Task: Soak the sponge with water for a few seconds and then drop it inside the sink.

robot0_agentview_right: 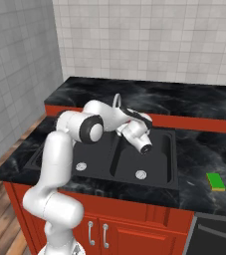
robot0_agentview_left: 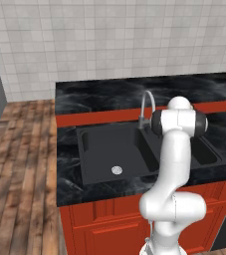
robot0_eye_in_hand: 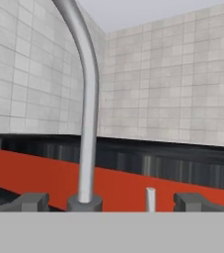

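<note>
The sponge (robot0_agentview_right: 215, 182), yellow with a green top, lies on the black counter to the right of the sink (robot0_agentview_right: 157, 149). The sink (robot0_agentview_left: 109, 147) is a matte black double basin. In the hand view my gripper (robot0_eye_in_hand: 112, 202) is open and holds nothing. Its fingertips (robot0_eye_in_hand: 32, 201) stand wide apart on either side of the grey faucet (robot0_eye_in_hand: 88, 123), close to its base. In the right base view my arm reaches over the basins toward the faucet (robot0_agentview_right: 117, 100), far left of the sponge. The water is out of view.
Behind the sink a red ledge (robot0_agentview_right: 194, 122) and a raised black marbled counter (robot0_agentview_left: 134, 89) run below the tiled wall. A small pale lever (robot0_eye_in_hand: 150, 198) stands right of the faucet base. Silver drains (robot0_agentview_right: 141, 174) sit in both basins.
</note>
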